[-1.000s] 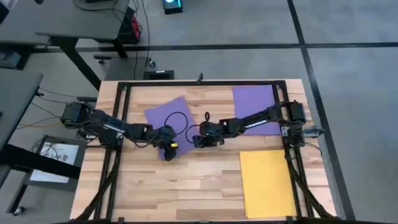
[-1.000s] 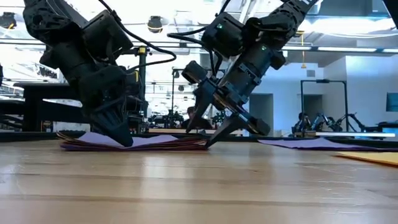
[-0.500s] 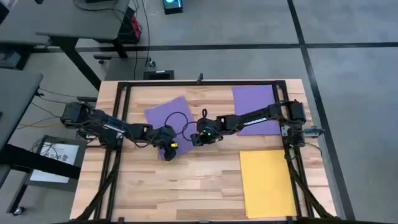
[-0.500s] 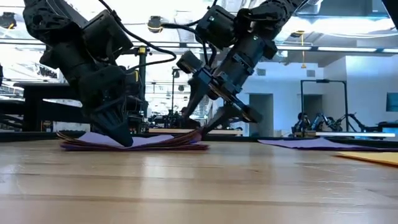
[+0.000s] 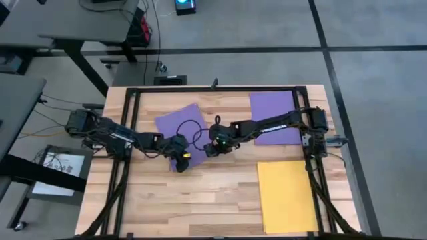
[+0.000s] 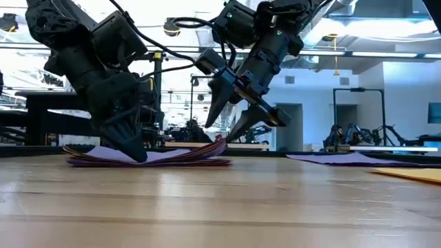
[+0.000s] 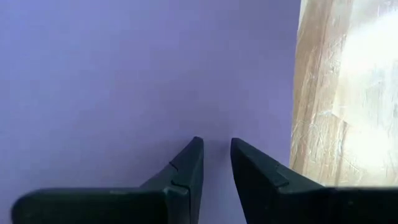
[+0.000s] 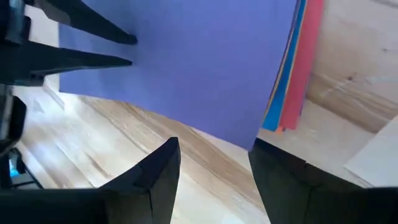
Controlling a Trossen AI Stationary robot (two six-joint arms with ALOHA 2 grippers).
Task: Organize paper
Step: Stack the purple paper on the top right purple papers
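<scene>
Pressing down on a stack of paper point(image 5: 181, 131) near the middle of the table point(image 5: 200, 200), our left gripper point(image 5: 181, 162) has its fingertips point(image 7: 194, 149) set on the purple top sheet close to that sheet's edge, with only a narrow gap between the two fingers. From table height we see the left gripper point(image 6: 134, 150) planted tip-down on the stack point(image 6: 148, 158), which lies low on the wood.

Our right gripper point(image 5: 212, 148) hangs at the stack's other side, fingers spread wide. At table height it point(image 6: 231, 127) sits just above the paper with both fingers pointing down, and the sheet edges below it curl upward. Its wrist camera looks between the spread fingers point(image 8: 152, 177) at the purple sheet point(image 8: 186, 68), with blue, yellow and pink-red edges point(image 8: 292, 81) showing beneath. We cannot tell whether either finger touches the lifted edge.

A second purple sheet point(image 5: 275, 117) lies flat at the far right of the table, partly under our right arm. A yellow sheet point(image 5: 287, 197) lies nearer, on the right.
</scene>
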